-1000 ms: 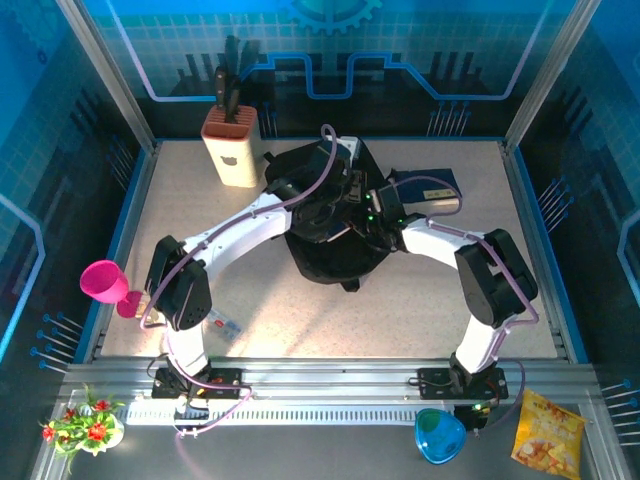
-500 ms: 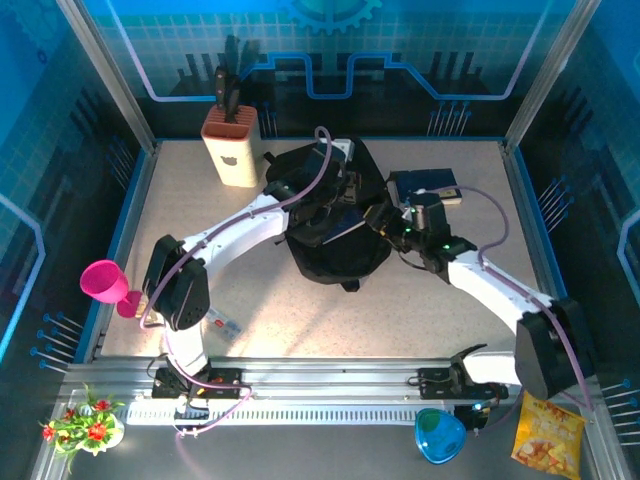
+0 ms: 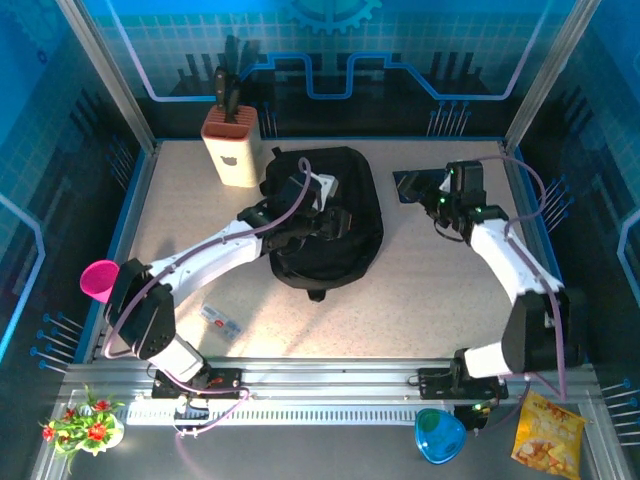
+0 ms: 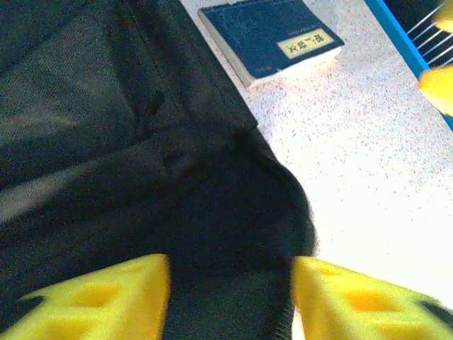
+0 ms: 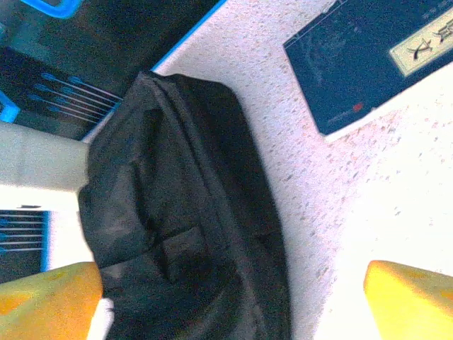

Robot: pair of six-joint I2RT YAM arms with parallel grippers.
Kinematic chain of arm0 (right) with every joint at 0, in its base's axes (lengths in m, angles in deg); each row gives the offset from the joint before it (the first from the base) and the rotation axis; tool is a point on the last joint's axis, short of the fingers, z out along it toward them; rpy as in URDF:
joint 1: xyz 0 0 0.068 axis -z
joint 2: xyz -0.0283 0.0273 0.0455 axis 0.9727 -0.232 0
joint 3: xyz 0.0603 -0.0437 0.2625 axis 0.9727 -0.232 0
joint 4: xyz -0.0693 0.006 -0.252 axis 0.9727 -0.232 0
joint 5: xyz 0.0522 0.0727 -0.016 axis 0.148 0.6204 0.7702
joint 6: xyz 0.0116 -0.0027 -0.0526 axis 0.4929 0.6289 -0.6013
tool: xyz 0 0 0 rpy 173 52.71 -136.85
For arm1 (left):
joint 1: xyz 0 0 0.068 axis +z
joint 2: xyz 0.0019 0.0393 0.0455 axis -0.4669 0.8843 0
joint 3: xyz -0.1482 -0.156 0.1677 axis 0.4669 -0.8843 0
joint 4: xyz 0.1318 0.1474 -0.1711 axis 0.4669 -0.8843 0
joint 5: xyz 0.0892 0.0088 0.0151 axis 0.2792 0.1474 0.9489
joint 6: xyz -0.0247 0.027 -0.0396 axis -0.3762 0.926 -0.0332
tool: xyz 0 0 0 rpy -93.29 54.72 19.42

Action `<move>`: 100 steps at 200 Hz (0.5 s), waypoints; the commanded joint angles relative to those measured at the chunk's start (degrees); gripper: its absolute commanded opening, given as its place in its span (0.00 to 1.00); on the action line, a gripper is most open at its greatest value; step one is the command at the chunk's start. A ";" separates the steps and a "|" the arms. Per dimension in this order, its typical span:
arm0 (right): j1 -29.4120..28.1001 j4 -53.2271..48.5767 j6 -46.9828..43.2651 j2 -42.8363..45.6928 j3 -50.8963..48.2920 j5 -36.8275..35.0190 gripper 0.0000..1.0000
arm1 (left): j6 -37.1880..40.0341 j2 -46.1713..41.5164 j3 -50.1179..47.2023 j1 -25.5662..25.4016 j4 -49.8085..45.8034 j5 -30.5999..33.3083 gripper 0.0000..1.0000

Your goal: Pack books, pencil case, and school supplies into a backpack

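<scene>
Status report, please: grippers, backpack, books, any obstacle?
Left gripper open, over the backpack. Right gripper open, near the blue book. Book on table, outside backpack. No obstacle seen.

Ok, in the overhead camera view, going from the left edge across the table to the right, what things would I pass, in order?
Pink cup → cream knife block → black backpack → dark blue book. I left out the arms and the small card on the table, because they overlap these from left to right.
</scene>
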 commanded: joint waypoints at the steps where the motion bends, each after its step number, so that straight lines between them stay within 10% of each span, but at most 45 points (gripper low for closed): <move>1: 2.06 -1.99 -2.48 -7.87 5.13 1.68 0.98 | 0.09 -2.99 -1.61 0.48 -1.17 -0.87 0.74; 40: 3.67 -1.76 -0.49 -22.90 16.91 3.46 0.94 | -2.08 -5.47 -3.66 0.69 0.07 3.81 0.96; 100: 2.14 -5.96 3.42 -40.58 34.43 5.96 0.87 | -3.62 -7.11 -4.49 0.99 -0.55 5.97 0.99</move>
